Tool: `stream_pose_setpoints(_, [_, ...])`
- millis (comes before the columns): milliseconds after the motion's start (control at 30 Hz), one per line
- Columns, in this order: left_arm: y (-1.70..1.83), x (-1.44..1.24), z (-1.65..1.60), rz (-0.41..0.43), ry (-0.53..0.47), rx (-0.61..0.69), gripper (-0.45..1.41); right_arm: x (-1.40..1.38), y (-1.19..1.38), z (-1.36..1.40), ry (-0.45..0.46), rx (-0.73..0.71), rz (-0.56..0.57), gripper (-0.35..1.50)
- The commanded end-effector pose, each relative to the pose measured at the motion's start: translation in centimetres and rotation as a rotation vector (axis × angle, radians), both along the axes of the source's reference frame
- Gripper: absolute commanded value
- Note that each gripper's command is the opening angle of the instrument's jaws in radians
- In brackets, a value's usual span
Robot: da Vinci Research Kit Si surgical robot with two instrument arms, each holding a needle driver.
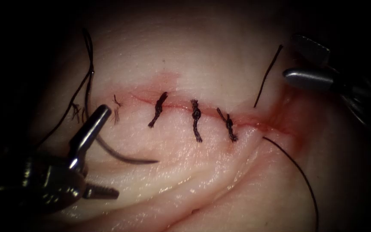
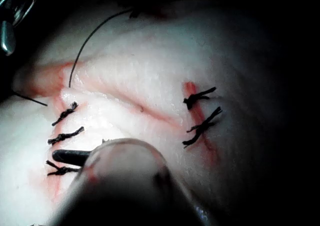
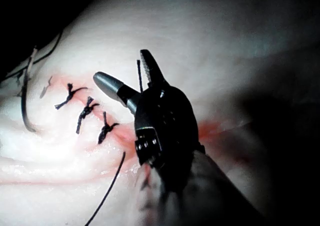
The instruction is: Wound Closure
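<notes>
The tissue (image 1: 202, 64) carries a horizontal cut (image 1: 258, 122) closed by three dark knotted stitches (image 1: 196, 120). The curved needle (image 1: 125, 158) lies on the tissue's surface below the cut's left end, tip pointing right, its middle hidden behind the left tool's upper jaw. The left tool (image 1: 111, 150) stands open astride the needle's middle and holds nothing. At the cut's right end the right tool (image 1: 289, 56) hangs open and empty; a short thread end (image 1: 267, 77) stands beside it. In the right wrist view that tool (image 3: 121, 65) is open over the thread end (image 3: 138, 75).
A long thread (image 1: 89, 64) runs down the tissue's left side toward the left tool. Another thread (image 1: 301, 176) curves from the cut's right end toward the near edge. Red fluid (image 1: 280, 116) stains the cut's right end. Folds of tissue (image 1: 202, 180) ridge the near side.
</notes>
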State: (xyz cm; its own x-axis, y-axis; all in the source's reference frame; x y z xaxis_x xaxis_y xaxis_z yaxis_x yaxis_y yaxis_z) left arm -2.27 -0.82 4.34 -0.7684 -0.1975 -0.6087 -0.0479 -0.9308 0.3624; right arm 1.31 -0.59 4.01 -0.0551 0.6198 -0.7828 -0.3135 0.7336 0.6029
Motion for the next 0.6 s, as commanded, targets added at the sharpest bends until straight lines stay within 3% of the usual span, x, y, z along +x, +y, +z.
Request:
stream_pose_setpoints(33, [0.00,-0.09,-0.02,0.001,-0.027,-0.001,1.20,-0.01,0.03,-0.01,-0.004,-0.031,-0.007,1.41])
stream_pose_setpoints(100, [-0.02,-0.26,-0.11,-0.007,-0.089,0.008,1.00,-0.14,0.08,-0.12,-0.018,-0.108,-0.026,1.33])
stream_pose_setpoints(133, [-0.03,-0.32,-0.11,-0.001,-0.106,0.013,0.98,-0.18,0.09,-0.15,-0.033,-0.149,-0.030,1.31])
stream_pose_setpoints(300, [-0.03,-0.78,0.01,0.049,-0.140,0.027,0.89,-0.29,0.12,-0.32,-0.316,-0.451,-0.018,1.28])
stream_pose_setpoints(367, [0.00,-0.96,0.08,0.062,-0.145,0.033,0.84,-0.33,0.12,-0.40,-0.370,-0.487,-0.020,1.20])
stream_pose_setpoints(500, [0.15,-1.47,0.27,0.080,-0.175,0.018,0.76,-0.38,0.09,-0.51,-0.435,-0.502,-0.130,1.20])
stream_pose_setpoints(600, [0.17,-1.72,0.40,0.114,-0.182,-0.020,0.76,-0.41,0.05,-0.49,-0.446,-0.503,-0.136,1.26])
